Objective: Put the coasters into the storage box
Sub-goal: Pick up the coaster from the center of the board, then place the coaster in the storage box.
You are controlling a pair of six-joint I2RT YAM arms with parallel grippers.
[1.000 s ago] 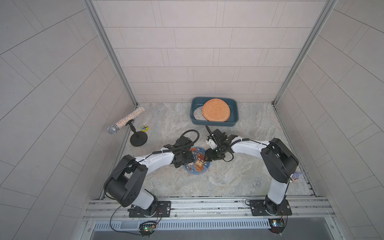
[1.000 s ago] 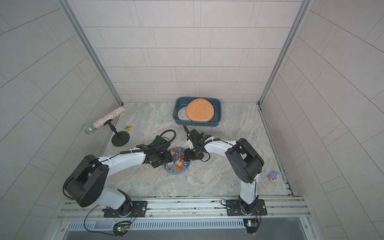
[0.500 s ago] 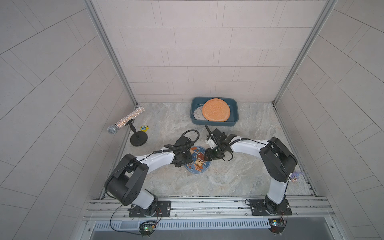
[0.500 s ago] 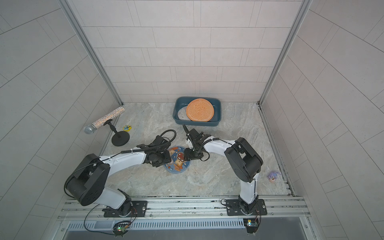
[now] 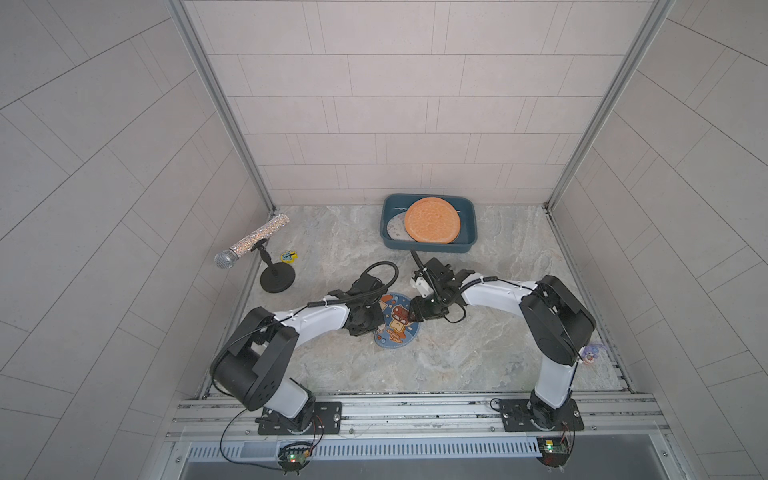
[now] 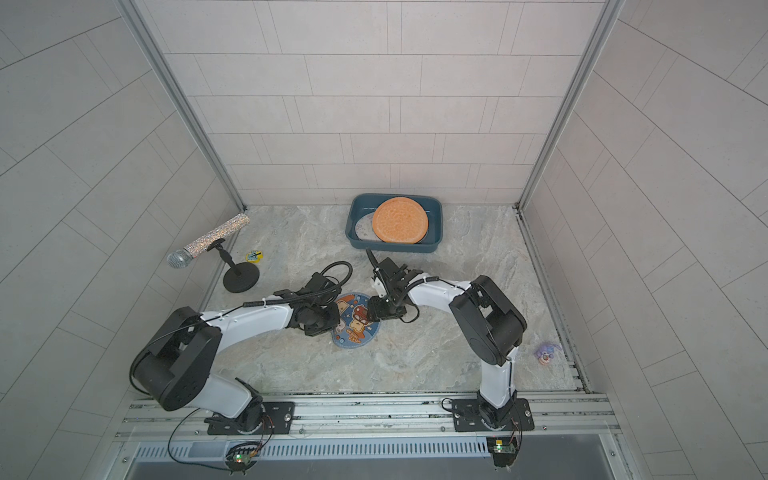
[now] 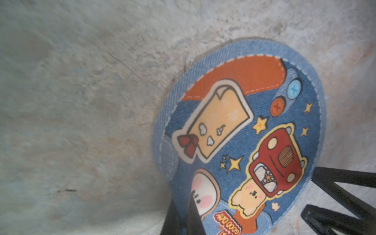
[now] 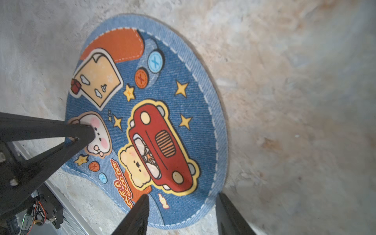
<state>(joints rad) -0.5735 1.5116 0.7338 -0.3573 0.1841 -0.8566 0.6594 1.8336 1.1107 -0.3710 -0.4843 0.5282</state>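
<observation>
Blue cartoon coaster point(image 5: 398, 331) has left jaws clenched on its rim, right jaws parted at the opposite rim.

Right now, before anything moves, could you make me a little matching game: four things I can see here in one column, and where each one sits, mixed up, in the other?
Things:
1. orange coaster
2. blue cartoon coaster
3. glittery microphone
4. yellow round badge

Places:
A. held up on a black stand
B. between the left arm and right arm
C. inside the teal storage box
D. on the marble beside the stand's base

Pairs: 1-C, 2-B, 3-A, 4-D.
</observation>
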